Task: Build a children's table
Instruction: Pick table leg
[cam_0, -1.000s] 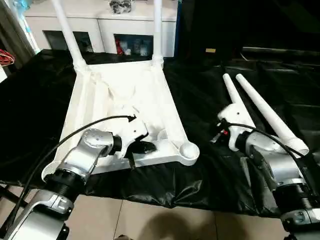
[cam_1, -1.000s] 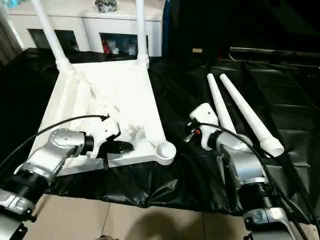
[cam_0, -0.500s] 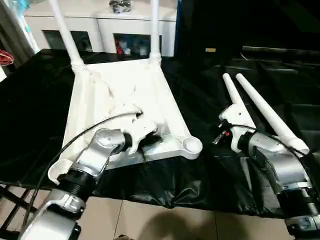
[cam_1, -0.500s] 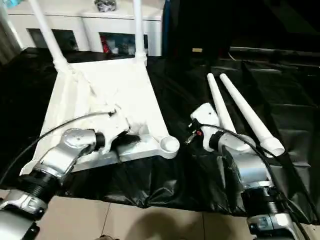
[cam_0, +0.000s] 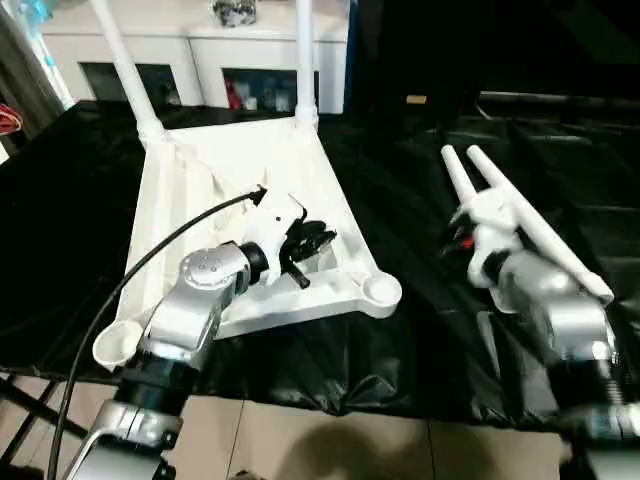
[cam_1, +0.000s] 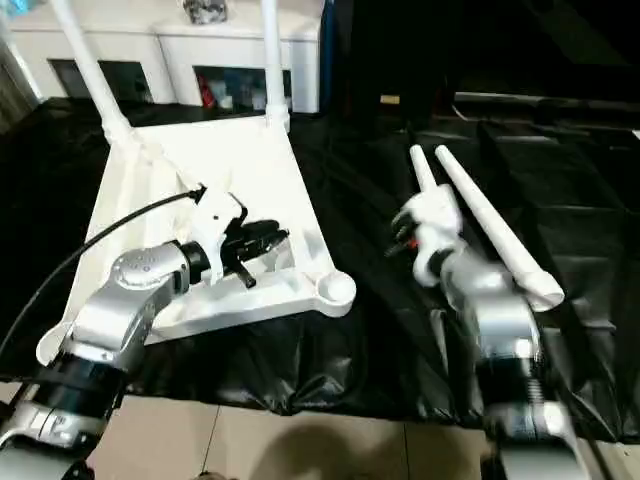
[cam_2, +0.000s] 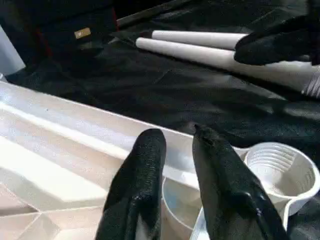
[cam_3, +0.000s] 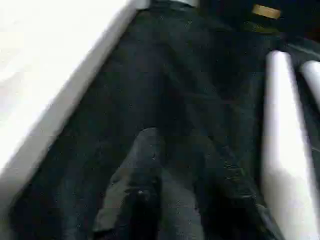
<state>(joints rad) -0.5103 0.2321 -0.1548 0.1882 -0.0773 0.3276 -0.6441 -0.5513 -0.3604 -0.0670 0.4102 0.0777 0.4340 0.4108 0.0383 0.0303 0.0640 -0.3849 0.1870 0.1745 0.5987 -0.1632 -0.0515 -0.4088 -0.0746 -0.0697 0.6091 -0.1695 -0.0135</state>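
top (cam_0: 215, 190) lies underside up, exposing sockets; both tools, left (cam_2: 177, 145) part open over the top and right (cam_3: 182, 150) closed near loose legs (cam_0: 520, 215), empty.

A lived-in home room, not a workshop.
You're facing a white cabinet (cam_0: 200, 45) at the far left, knick-knacks on its shelves, tiled floor (cam_0: 300, 440) nearest you.

Even indoor light, some motion blur

The white tabletop (cam_0: 200, 190) glares nearly featureless against the dim black cloth (cam_0: 420, 210); the right arm (cam_0: 545, 300) smears with blur, and the right wrist view is soft throughout.
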